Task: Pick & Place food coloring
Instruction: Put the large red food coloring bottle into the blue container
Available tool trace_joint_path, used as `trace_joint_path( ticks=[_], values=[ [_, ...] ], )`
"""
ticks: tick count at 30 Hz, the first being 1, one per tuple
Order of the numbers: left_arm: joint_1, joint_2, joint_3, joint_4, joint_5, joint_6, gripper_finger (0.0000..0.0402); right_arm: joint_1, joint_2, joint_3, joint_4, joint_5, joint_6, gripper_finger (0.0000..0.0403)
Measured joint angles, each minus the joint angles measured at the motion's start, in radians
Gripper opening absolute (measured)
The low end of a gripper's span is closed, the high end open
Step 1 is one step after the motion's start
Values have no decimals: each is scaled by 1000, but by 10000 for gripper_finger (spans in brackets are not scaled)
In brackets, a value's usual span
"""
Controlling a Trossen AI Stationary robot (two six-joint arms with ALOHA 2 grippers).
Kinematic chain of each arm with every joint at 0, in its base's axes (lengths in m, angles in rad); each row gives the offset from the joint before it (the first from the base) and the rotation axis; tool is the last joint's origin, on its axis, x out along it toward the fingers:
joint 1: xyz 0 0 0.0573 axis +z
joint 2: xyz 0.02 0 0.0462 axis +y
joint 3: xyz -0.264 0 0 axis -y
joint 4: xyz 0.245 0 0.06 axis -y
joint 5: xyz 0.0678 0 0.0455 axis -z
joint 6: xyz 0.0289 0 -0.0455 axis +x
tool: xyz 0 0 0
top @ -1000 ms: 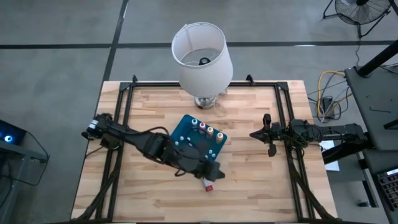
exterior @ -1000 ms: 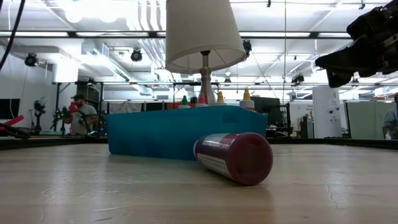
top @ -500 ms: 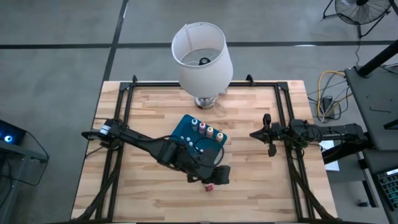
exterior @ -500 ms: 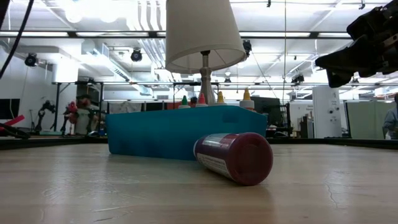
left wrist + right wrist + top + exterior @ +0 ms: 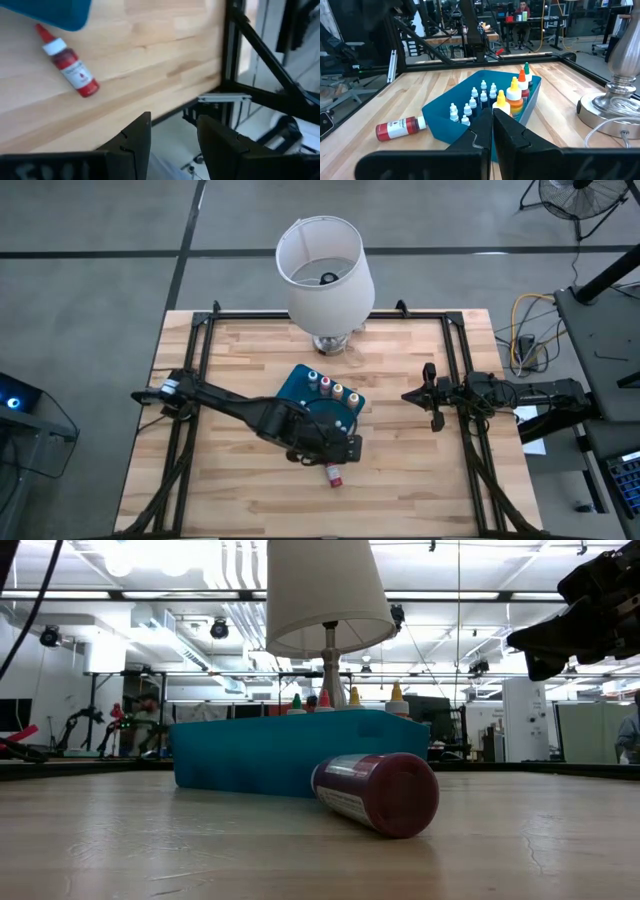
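A red food coloring bottle (image 5: pixel 334 475) lies on its side on the wood, just near of the teal tray (image 5: pixel 300 385); it also shows in the low view (image 5: pixel 380 792) and in the left wrist view (image 5: pixel 69 64). Green, red, yellow and orange bottles (image 5: pixel 516 95) stand upright along one side of the tray, with several white-capped ones (image 5: pixel 470 102) beside them. My left gripper (image 5: pixel 346 449) hovers open over the tray's near corner, above the red bottle, its fingers (image 5: pixel 141 131) touching nothing. My right gripper (image 5: pixel 408 395) waits shut at the table's right side.
A lamp with a white shade (image 5: pixel 325 265) stands on its metal base (image 5: pixel 612 107) at the far middle of the table. A black metal frame (image 5: pixel 455 370) runs along the table's edges. Bare wood lies near and to the right of the tray. People show in the room beyond.
My left gripper moved a little toward the near right over the lying red bottle, then drew back toward the tray's near corner. The red bottle and the tray stayed where they were.
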Motion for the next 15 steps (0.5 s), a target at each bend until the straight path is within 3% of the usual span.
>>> trace_joint_path(
  ticks=[15],
  values=[
    [16, 0, -207, 16, 34, -119, 131, 0, 0, 0, 0, 0, 0, 9]
  ],
)
